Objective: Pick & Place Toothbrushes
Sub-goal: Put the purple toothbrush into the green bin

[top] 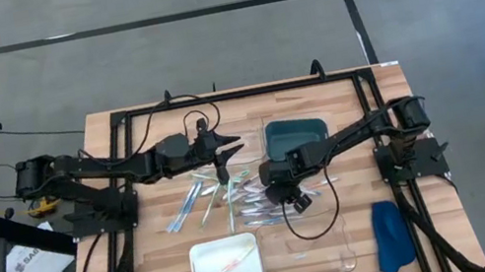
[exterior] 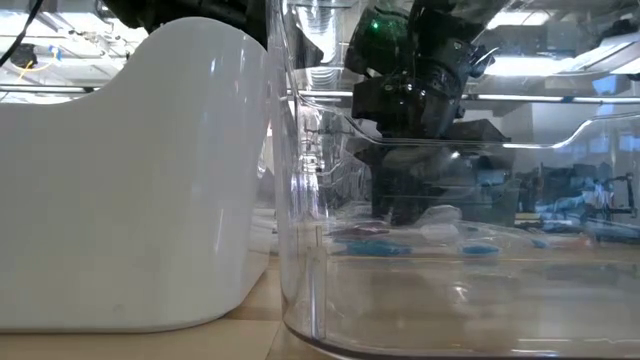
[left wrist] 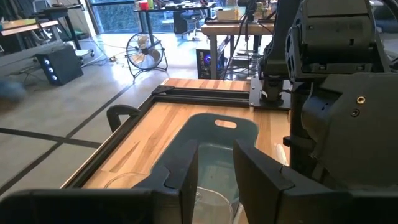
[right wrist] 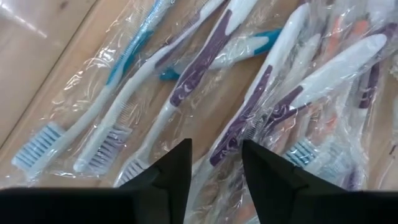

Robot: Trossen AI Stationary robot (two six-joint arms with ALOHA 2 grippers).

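At the front edge of the bench (top: 166,269), a white tray (top: 226,262) holds what looks like a single orange-pink toothbrush, with a clear tray (top: 307,253) just beside it; only a faint trace of something shows in the clear tray from above, too slight to identify. A blue cloth (top: 391,235) lies at the bench's right edge.

Farther back, at mid-bench, the bulk of the toothbrushes (top: 219,198) is still spread out in a loose pile, each in a clear wrapper, in blue, white, purple and orange. By this showing the job is at an early stage: roughly one brush sorted, most of the pile left to move.

The right gripper (top: 284,192) hangs low over the right side of the pile. Its wrist camera looks straight down on wrapped brushes, with the jaws parted to a narrow gap and nothing between them; the likely step in hand is lining up on the next brush.

The left gripper (top: 222,171) is held nearly level, high over the far edge of the pile, its jaws also narrowly apart and holding nothing, with the dark green tray (top: 295,133) ahead of it at the back of the bench.
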